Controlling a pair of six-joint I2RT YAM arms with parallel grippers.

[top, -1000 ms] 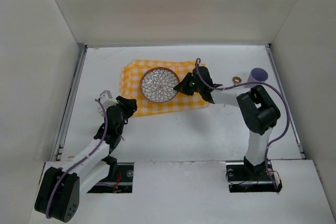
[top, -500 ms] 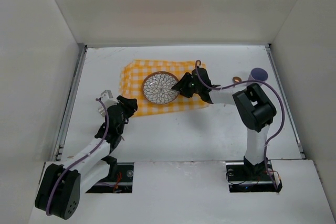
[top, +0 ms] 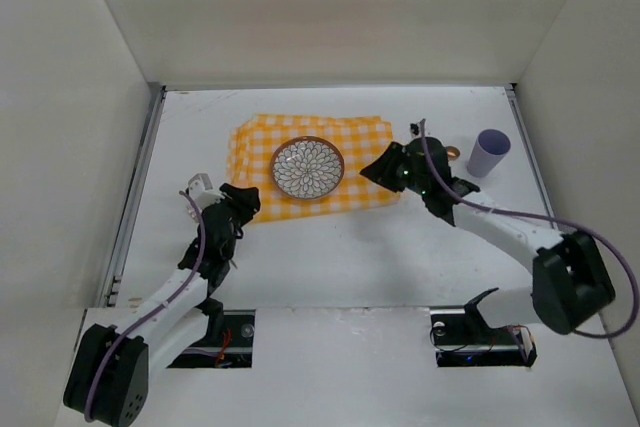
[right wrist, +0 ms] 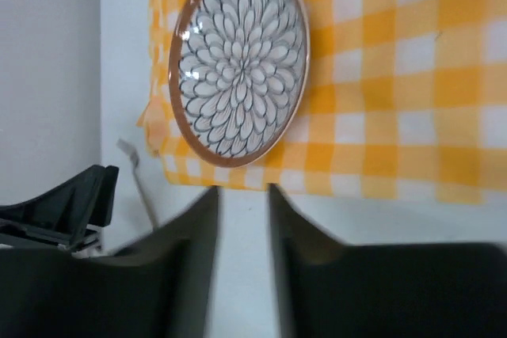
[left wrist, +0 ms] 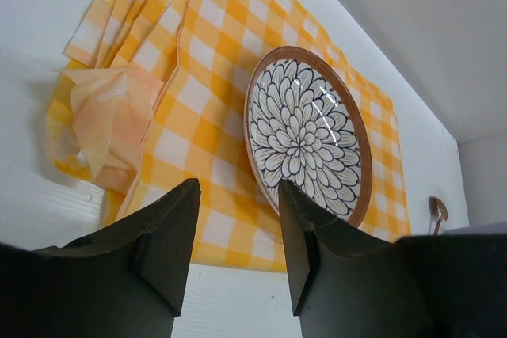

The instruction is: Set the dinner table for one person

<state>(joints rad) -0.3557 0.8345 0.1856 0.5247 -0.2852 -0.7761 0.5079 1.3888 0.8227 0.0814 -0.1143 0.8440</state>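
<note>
Having left the plate (top: 308, 167) on the cloth (top: 355, 137), right jaws withdraw slightly open, that step done; left jaws open too.

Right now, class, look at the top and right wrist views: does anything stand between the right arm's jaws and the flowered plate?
Nothing visible does. The flowered plate lies on the checked cloth, and only flat cloth and bare dinner table separate it from the right arm's jaws, which hold nothing.
</note>
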